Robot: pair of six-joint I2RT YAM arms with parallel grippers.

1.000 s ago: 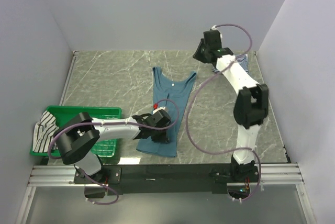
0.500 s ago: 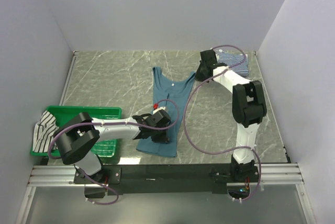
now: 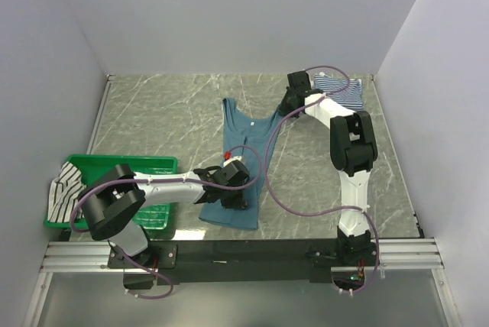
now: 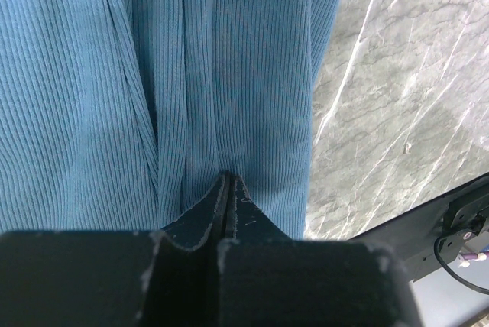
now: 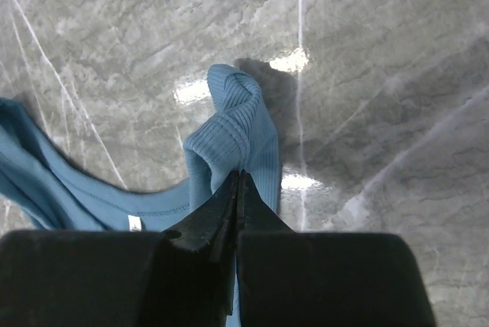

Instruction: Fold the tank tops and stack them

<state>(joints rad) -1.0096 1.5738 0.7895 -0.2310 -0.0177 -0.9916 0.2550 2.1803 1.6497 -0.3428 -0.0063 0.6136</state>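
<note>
The teal tank top [image 3: 246, 151] lies spread lengthwise mid-table, straps toward the back. My left gripper [image 3: 235, 202] sits low on its near hem end, jaws shut with ribbed teal cloth [image 4: 153, 75] pinched at the tips [image 4: 228, 178]. My right gripper [image 3: 285, 107] is down at the right shoulder strap [image 5: 233, 121], shut on it [image 5: 238, 176]. A folded navy-and-white striped tank top [image 3: 344, 92] rests at the back right corner. The black-and-white striped tank top [image 3: 63, 186] hangs over the left end of the basket.
A green plastic basket [image 3: 157, 165] stands at the near left, beside my left arm. Grey walls close in on the marble table [image 3: 168, 113] at the left, back and right. A black rail [image 3: 252, 254] runs along the near edge.
My right arm has swung down from the back right corner to the teal top's right strap and shut on it. The left arm and the teal top have stayed put.
</note>
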